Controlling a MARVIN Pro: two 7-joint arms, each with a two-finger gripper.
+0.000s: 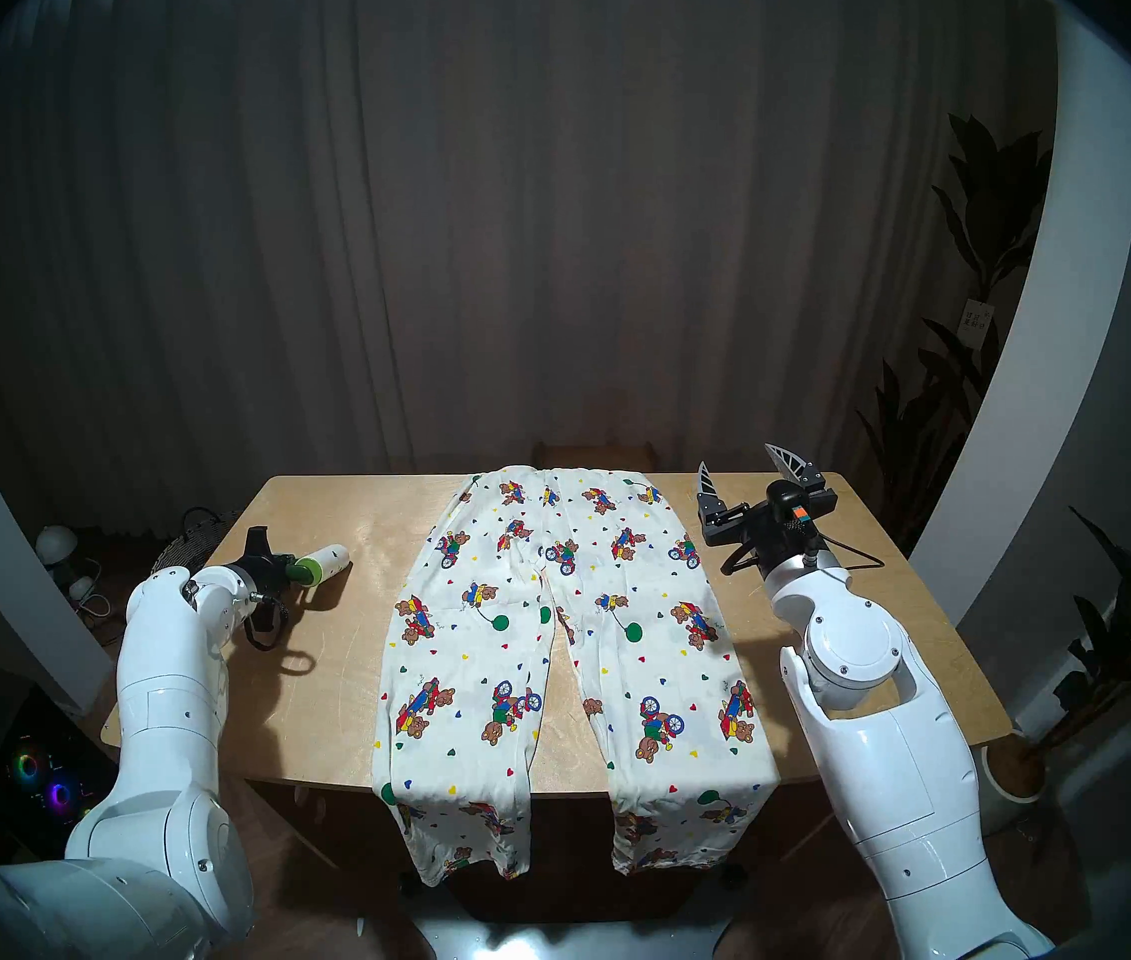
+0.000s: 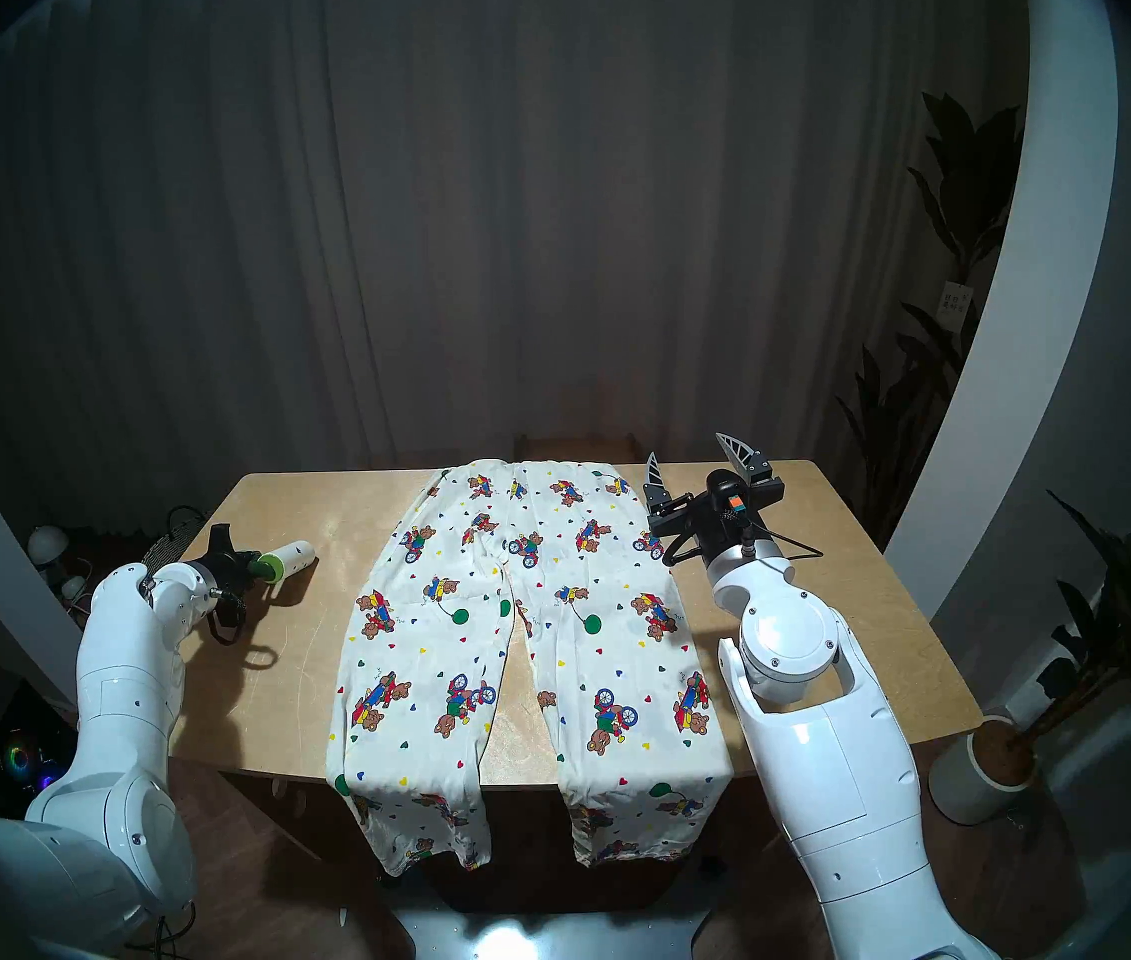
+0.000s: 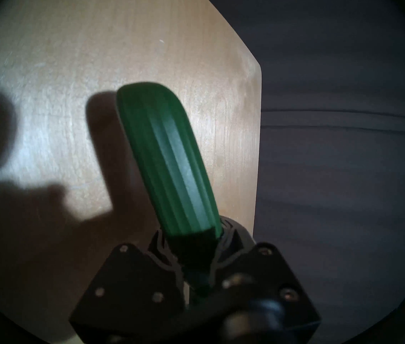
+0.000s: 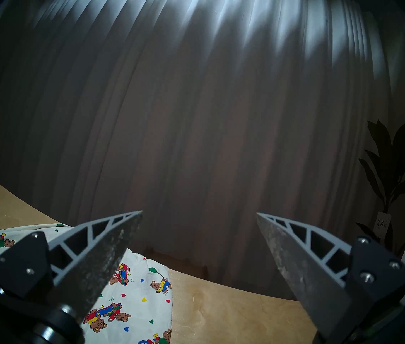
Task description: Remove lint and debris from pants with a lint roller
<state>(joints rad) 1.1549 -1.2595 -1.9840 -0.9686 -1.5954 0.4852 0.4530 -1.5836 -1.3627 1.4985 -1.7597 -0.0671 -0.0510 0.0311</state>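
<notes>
The cream pants, printed with bears, hearts and balloons, lie flat across the wooden table, cuffs hanging over the front edge. To their left, my left gripper is shut on the lint roller's dark green handle. The white roll points toward the pants, apart from them, and casts a shadow on the wood. My right gripper stands open and empty above the table's back right, beside the waistband. Lint and debris are too small to make out.
A dark curtain hangs behind the table. Potted plants stand on the floor at the right. At the left, off the table, are a woven basket, a small lamp and a computer case with coloured lights. Bare wood flanks the pants.
</notes>
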